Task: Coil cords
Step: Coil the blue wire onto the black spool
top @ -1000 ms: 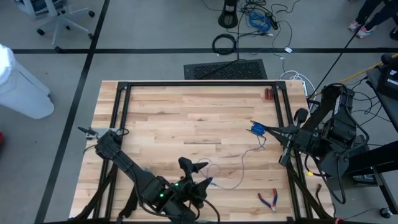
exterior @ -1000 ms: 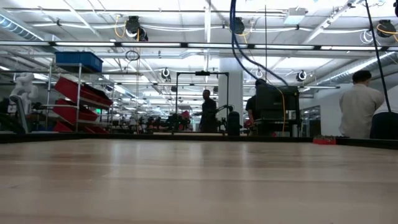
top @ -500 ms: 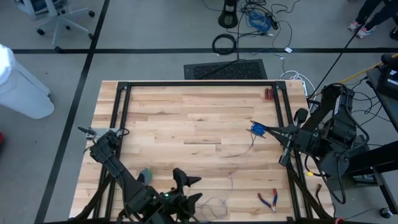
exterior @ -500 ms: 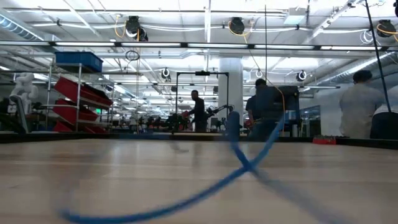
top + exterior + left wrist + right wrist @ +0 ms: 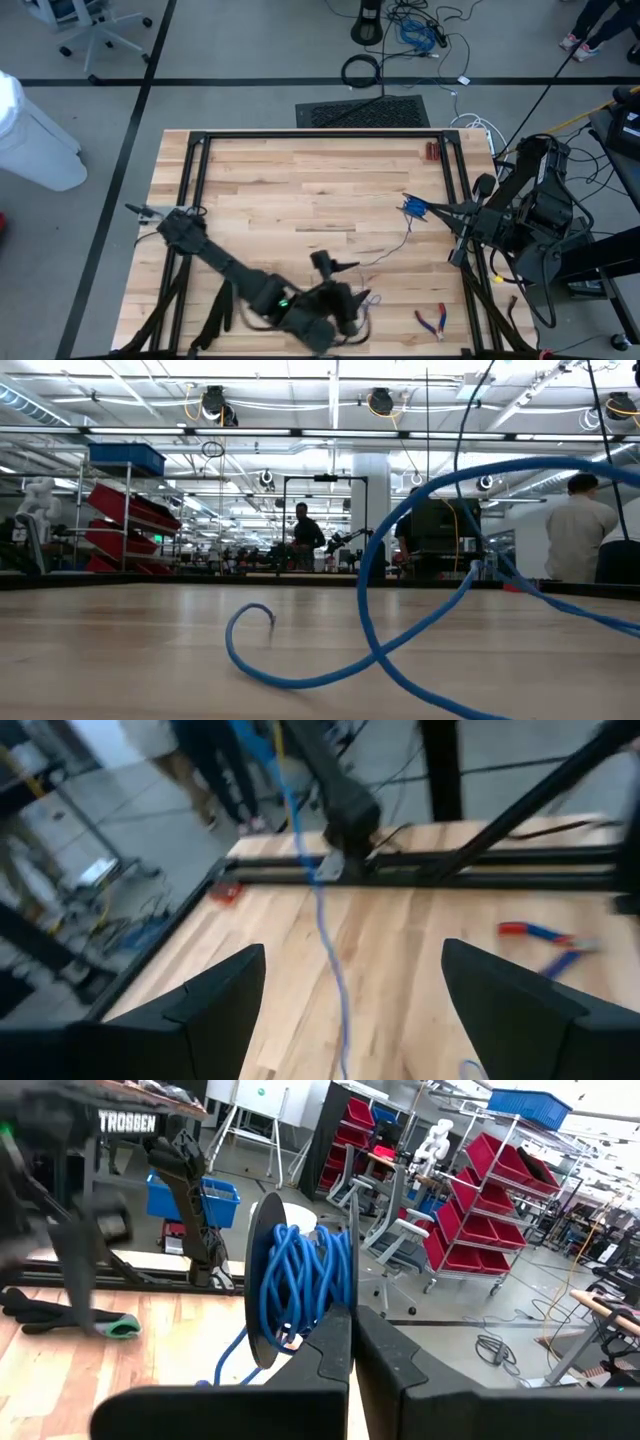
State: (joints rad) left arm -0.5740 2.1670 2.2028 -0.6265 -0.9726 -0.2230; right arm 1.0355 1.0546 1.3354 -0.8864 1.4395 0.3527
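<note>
A thin blue cord runs from a small spool across the table toward the front middle. In the low view its loops hang over the wood, with the free end curled up. My right gripper is at the table's right side, shut on the spool, which has blue windings and a dark disc. My left gripper is open near the front edge. In the left wrist view the cord passes between its spread fingers without visible touch. My right gripper pinches the spool between its two fingers at the spool's near side, right beside the blue windings; the fingers hide the exact spot. The fingers come level from the table's right side. The spool stands on edge, lifted clear of the table, and the cord trails from it.
Red-handled pliers lie at the front right, near my left gripper, and also show in the left wrist view. A small reddish object sits at the far right. A black frame borders the table. People stand in the room behind.
My left gripper has swung first toward the table's near edge, then toward the right edge, ending near the pliers. The cord's free part has come lower in the low view and now hangs in loose loops over the table. My right gripper and the spool have kept still.
</note>
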